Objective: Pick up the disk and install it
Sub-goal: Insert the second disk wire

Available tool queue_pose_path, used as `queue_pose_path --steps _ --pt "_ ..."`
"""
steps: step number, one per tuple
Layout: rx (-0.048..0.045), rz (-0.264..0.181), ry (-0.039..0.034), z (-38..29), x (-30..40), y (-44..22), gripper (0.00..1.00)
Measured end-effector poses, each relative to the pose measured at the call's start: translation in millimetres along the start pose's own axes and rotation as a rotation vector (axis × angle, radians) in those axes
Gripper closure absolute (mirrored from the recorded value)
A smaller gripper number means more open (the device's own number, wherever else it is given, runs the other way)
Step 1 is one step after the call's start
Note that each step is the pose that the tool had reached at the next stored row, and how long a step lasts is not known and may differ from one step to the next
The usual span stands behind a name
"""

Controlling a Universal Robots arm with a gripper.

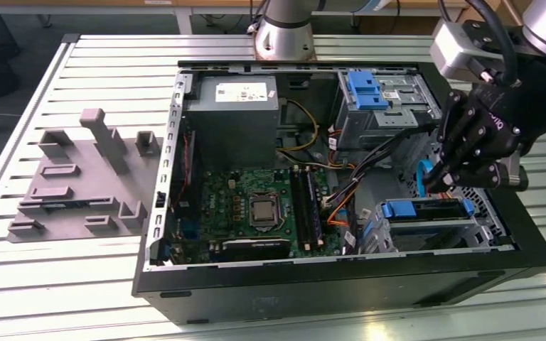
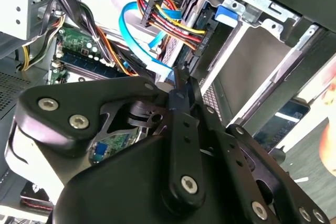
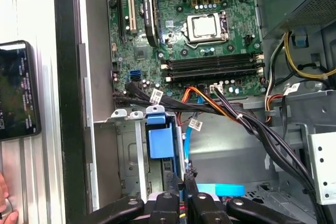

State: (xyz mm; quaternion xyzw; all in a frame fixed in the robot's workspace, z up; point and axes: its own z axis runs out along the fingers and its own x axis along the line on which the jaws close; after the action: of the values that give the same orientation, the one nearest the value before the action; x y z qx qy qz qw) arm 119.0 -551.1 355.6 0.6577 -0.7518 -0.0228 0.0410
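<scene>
Exterior view, 1 pincer [image 1: 441,183] inside case [image 1: 349,280], 2 blue brackets [image 1: 363,89].

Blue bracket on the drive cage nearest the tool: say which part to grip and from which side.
Probably best: grip the blue bracket across its long bar's narrow width, coming straight down through the case's open side. The bar lies flat atop the cage, exposed from above; cables crowd the exterior view's left, the case wall its right.
</scene>
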Motion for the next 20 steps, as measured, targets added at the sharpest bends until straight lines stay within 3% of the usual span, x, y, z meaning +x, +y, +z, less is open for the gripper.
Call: queue_pose_path --steps 8,15,20 --pt "0.0119 -0.037 0.0012 2.9 0.6 0.0 0.84" --pt "0.0134 -0.037 0.0004 3.4 0.8 -0.1 0.84" --pt "0.0130 -0.039 -0.0093 8.6 3.7 -1.0 0.84"
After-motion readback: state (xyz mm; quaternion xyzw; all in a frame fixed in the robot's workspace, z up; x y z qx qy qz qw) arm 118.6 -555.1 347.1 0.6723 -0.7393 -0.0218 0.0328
